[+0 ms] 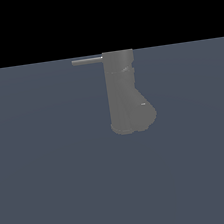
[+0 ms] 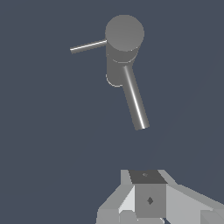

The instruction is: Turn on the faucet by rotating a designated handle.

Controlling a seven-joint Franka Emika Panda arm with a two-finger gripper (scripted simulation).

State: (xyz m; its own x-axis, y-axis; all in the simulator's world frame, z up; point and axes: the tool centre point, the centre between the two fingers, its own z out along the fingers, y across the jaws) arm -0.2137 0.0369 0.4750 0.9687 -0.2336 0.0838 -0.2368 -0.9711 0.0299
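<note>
Leftmost, the handle (image 1: 87, 61) juts level from the faucet (image 1: 123, 89) top toward the exterior view's left. Faucet stands upright mid-scene on the dark blue-grey worktop (image 1: 48, 183). Wrist view: spout (image 2: 135, 101) angles off the column; gripper (image 2: 148, 205) well apart from the faucet, holding nothing; jaws' spread cannot be told.

A flat, plain slate-blue floor (image 1: 53, 183) stretches below me, meeting black background along a straight horizon in the exterior view. One thing stands on it: the matte grey faucet (image 1: 124, 97), upright, its spout slanting out from the plain column. Nothing else lies on the floor near it.
</note>
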